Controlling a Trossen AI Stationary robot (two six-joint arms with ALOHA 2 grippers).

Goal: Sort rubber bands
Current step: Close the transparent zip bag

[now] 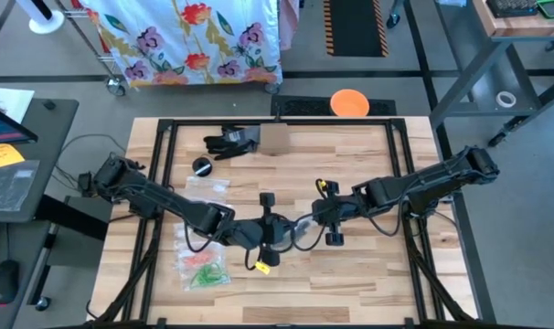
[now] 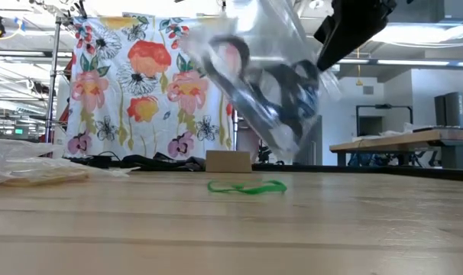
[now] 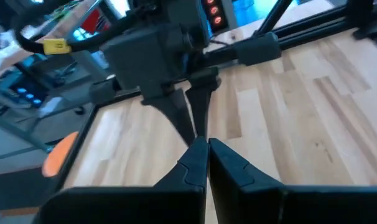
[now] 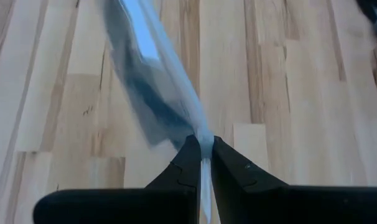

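At nine o'clock on the wooden table (image 1: 368,274) lie clear zip bags (image 1: 202,265); the nearest holds red and green rubber bands (image 1: 204,271), though single loops cannot be told apart from above. In the low view these bags are only a pale heap at the left edge, their contents unreadable. One green band (image 2: 247,186) lies alone on the boards, about mid-table in that view; the high view does not show it clearly.

The left gripper (image 1: 275,228) sits near the table's centre, reaching toward three o'clock. Its wrist view shows the two fingers (image 3: 195,163) pressed fully together, tip to tip; whether anything thin is pinched between them cannot be made out.

Between the two grippers hangs a raised clear bag (image 2: 266,84). In the low view it is blurred, with dark looped shapes inside, probably dark bands, and its top runs out of view.

The right gripper (image 1: 306,222) meets it from three o'clock. Its fingers (image 4: 235,165) are nearly closed, clamping the bag's edge (image 4: 204,152), which runs out between them as a thin, smeared sheet.

At twelve o'clock stand a small cardboard box (image 1: 274,139), a black glove (image 1: 231,142) and a round black item (image 1: 202,166). An orange disc (image 1: 349,102) lies beyond the table's far edge.
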